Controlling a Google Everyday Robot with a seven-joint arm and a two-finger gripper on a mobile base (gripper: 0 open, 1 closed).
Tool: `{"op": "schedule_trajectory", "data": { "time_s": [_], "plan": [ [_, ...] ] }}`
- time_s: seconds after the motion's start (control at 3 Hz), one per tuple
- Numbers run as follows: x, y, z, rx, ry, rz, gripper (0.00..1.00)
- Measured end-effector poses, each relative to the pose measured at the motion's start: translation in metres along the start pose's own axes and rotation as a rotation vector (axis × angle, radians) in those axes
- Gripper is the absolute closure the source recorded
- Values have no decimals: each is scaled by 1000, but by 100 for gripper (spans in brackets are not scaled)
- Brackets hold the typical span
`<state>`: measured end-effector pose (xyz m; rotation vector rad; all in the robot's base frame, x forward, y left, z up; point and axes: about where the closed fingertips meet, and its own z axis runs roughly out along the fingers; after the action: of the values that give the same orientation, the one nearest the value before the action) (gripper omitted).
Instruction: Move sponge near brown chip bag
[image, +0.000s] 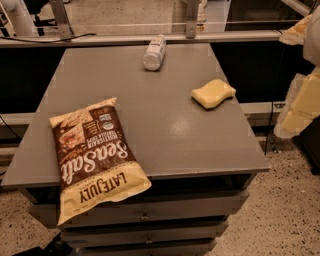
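Sponge (213, 93) lay on the table's (165, 135) right side, well apart from the brown chip bag (95, 160), which overhung the front edge. End effector (300, 107) hovered off right, its grip open and empty. A nudge could tip the bag off.

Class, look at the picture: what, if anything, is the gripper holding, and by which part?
Nothing. The gripper hangs off the right side of the table, apart from the sponge, which lies free on the tabletop.
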<state>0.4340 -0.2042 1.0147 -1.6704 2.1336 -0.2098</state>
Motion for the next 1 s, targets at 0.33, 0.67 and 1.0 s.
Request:
{"op": "schedule_trajectory", "data": {
  "time_s": [0.33,0.67,1.0],
  "plan": [
    [0,0,0,0,0,0,0],
    [-10,-8,18,13,-56,36,0],
    [-34,-33,67,23,-168,109,0]
  ]
}}
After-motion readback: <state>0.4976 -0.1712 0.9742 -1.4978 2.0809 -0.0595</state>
